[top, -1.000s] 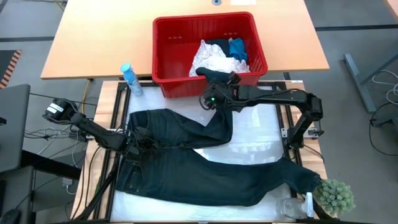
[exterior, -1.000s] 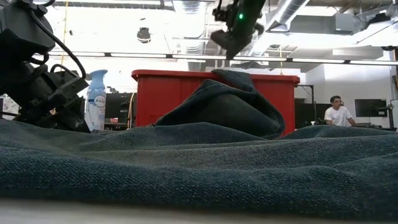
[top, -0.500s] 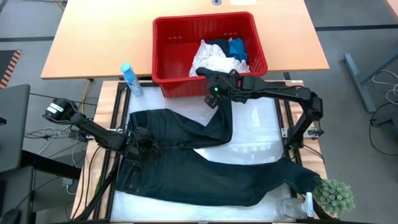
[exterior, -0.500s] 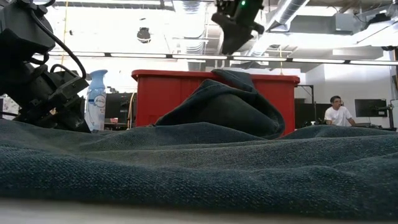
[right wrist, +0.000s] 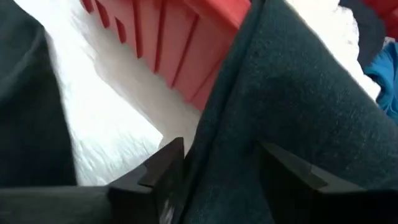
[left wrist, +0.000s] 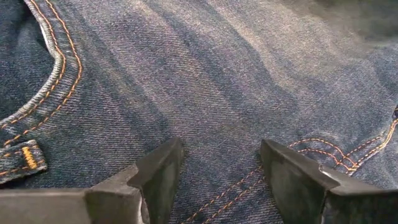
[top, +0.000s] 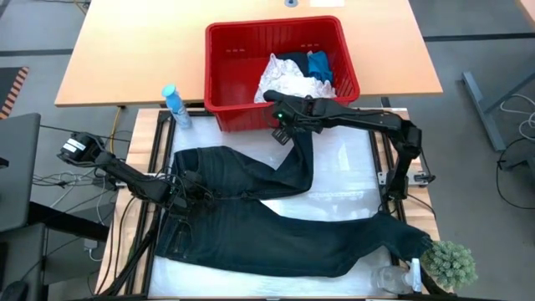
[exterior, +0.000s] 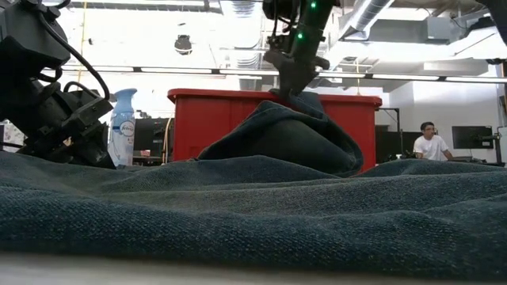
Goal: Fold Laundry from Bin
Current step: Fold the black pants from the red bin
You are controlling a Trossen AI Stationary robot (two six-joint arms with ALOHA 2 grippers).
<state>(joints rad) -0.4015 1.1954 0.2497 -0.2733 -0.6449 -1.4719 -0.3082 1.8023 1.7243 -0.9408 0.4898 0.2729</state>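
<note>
Dark blue jeans (top: pixel 276 234) lie spread across the table. One leg (top: pixel 303 155) runs up to the red bin (top: pixel 219 50), and its end (exterior: pixel 305 101) is draped over the bin's near rim. A white, a blue and a black piece of laundry (top: pixel 288 75) lie in the bin. My right gripper (right wrist: pixel 221 165) is open at that rim, with the leg between its fingers. My left gripper (left wrist: pixel 221 168) is open over the jeans' seat (top: pixel 182 194), next to an orange-stitched seam. My left gripper points its open fingers (left wrist: pixel 155 177) down at the flat denim by the seam (left wrist: pixel 249 186). I cannot tell whether the tips touch it. My right gripper comes from above, and its open fingers (right wrist: pixel 165 168) straddle the leg (right wrist: pixel 236 143) across its length, just below the bin's rim. Nothing is pinched.
A pale blue spray bottle (top: pixel 174 104) stands left of the bin. A small spiky plant (top: pixel 451 263) and a clear jar (top: pixel 389 278) stand at the near right corner, beside the other leg's end. A wooden table (top: pixel 125 50) lies beyond. A person (exterior: pixel 432 144) sits far off.
My right gripper has opened. It has come down onto the draped leg end. The jeans and my left gripper have stayed where they were.
</note>
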